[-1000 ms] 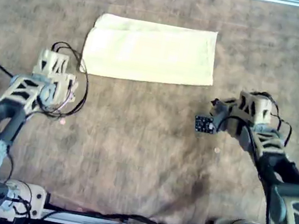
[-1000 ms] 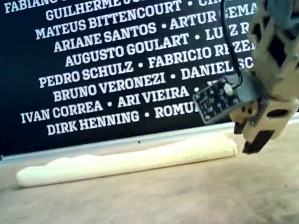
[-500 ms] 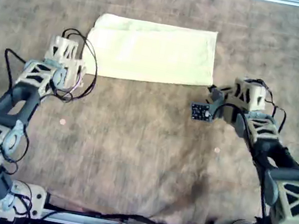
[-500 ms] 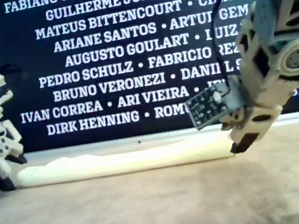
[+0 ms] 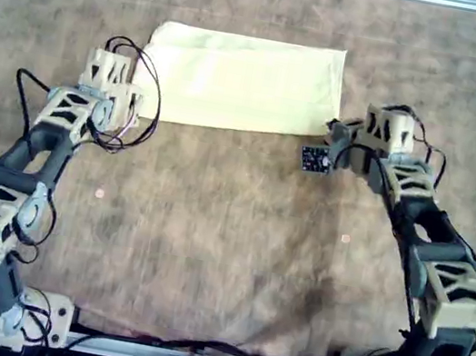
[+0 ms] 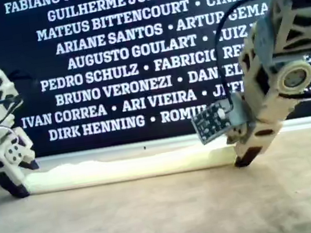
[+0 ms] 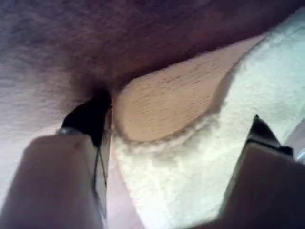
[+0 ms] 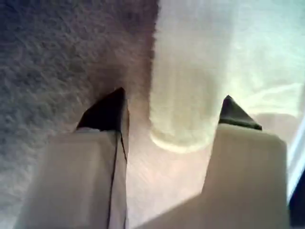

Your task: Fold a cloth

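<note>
Between each gripper's spread fingers (image 7: 83,129), a near corner of the cloth (image 5: 241,82)

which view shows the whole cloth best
The overhead view: the cloth lies folded as a full rectangle on the mat. The exterior view shows only its low front edge. Each wrist view shows just one corner between open pincer jaws.

Pale yellow soft terry-like fabric cloth (image 5: 244,82), matt, nubby pile, slightly wrinkled. Mottled brown felt-like mat (image 5: 228,232) over the bench, matt, fuzzy and rough. Cream hard-plastic left gripper (image 7: 176,129) and right gripper (image 8: 171,114), smooth, dull, with black tips.
</note>
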Tool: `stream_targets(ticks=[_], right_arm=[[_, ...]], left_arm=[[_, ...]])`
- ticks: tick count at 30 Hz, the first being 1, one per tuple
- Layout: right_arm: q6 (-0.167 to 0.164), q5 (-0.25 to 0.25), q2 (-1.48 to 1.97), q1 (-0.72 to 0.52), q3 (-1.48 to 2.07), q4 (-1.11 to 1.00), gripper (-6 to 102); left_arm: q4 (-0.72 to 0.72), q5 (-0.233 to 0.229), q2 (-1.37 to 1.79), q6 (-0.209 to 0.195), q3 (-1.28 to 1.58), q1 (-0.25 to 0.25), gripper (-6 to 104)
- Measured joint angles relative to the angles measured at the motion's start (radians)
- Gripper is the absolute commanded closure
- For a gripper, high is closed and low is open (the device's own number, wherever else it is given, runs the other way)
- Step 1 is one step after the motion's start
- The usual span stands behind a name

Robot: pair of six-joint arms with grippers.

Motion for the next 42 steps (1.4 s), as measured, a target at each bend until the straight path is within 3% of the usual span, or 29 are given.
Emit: stream_targets(ticks=[12,16,21,29,32,37,42], right_arm=[[0.0,0.006,-0.16,0.002,-0.299,0.158,18],[0.0,0.006,-0.17,0.005,-0.313,0.158,24],[0.0,0.006,-0.172,0.005,-0.313,0.158,39],[0.0,0.002,-0.172,0.005,-0.313,0.158,63],[0.0,-0.002,-0.172,0.003,-0.313,0.158,76],[0.0,-0.002,-0.172,0.003,-0.313,0.158,100],[0.0,-0.002,-0.172,0.003,-0.313,0.16,94]], left_arm=[[-0.002,0.002,-0.072,0.0,-0.095,0.0,-2],[-0.002,0.0,-0.072,0.0,-0.095,0.0,2],[-0.002,-0.003,-0.072,0.0,-0.095,0.0,24],[-0.002,0.0,-0.072,0.0,-0.095,0.0,84],[-0.002,0.0,-0.072,-0.002,-0.095,0.0,99],[-0.002,0.0,-0.072,-0.002,-0.097,0.0,99],[-0.002,0.0,-0.072,-0.002,-0.097,0.0,99]])
